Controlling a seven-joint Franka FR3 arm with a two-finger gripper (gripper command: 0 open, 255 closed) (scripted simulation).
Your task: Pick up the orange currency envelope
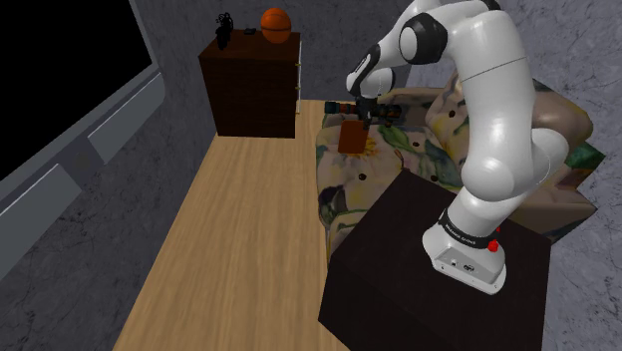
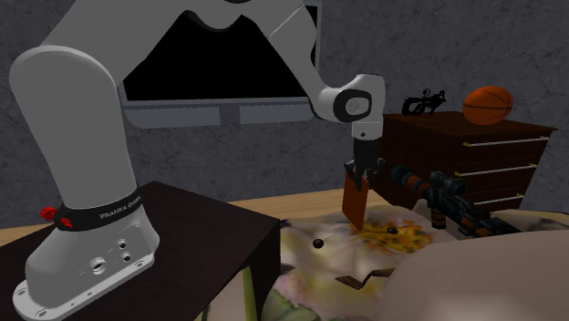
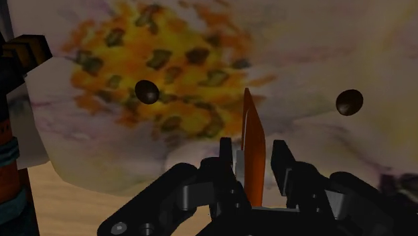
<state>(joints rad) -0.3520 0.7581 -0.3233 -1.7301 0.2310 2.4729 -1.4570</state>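
Two fingers of the hand point(image 3: 252, 151) stand open around the orange envelope point(image 3: 252, 134). The wrist view presents it edge-on, as a thin, glossy orange blade above the yellow flower print of the sofa point(image 3: 321, 53) and two dark buttons point(image 3: 147, 91). The second exterior view presents its broad face: a flat, upright, rust-orange rectangle standing below the hand, on the seat and near the seat's middle. A toy rifle point(image 2: 447, 196) lies on the seat beside it. The shoulder view adds a dark dresser point(image 1: 249, 90) carrying a basketball point(image 1: 276, 22), beyond the sofa's far end.
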